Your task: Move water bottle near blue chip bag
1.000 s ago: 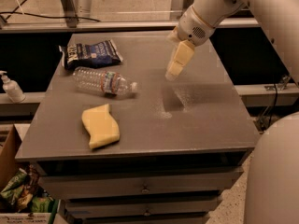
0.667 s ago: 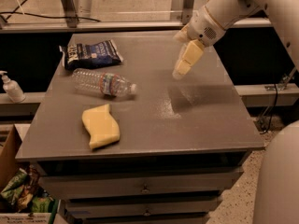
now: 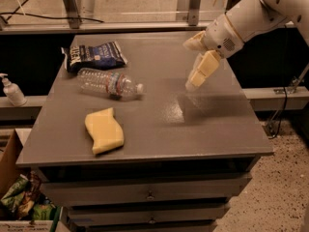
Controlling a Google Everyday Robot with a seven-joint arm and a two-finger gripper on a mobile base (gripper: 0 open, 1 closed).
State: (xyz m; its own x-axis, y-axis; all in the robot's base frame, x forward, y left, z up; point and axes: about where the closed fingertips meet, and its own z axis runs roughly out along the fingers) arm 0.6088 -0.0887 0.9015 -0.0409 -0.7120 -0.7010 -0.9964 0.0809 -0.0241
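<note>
The claw [image 3: 189,65] is hanging above the right part of the grey surface [image 3: 212,129], not touching it, at the end of a white arm [image 3: 251,18] that is reaching in from the upper right corner. Its two cream fingers [image 3: 203,70] are standing apart from one another, one pointing down toward the surface and the other angling off to the left, and they are gripping nothing. A faint reflection of the claw is showing on the surface just below it.

The bottle [image 3: 110,84] is lying on its side on the left half of the surface, well apart from the claw. Its white cap is pointing right and its label band is sitting about midway along its body. The bag [image 3: 94,55] is lying flat just behind the bottle, toward the back left corner. The two are sitting very close together, and whether they are touching is not clear.

A yellow sponge [image 3: 104,131] is lying flat nearer the front edge, in front of the bottle and apart from it.

Off the surface, to the left, a small white pump bottle [image 3: 12,91] is standing upright on a lower ledge. Drawer fronts [image 3: 149,192] are showing beneath the surface, and a cardboard box [image 3: 10,159] holding colourful packets is sitting on the floor at the lower left.
</note>
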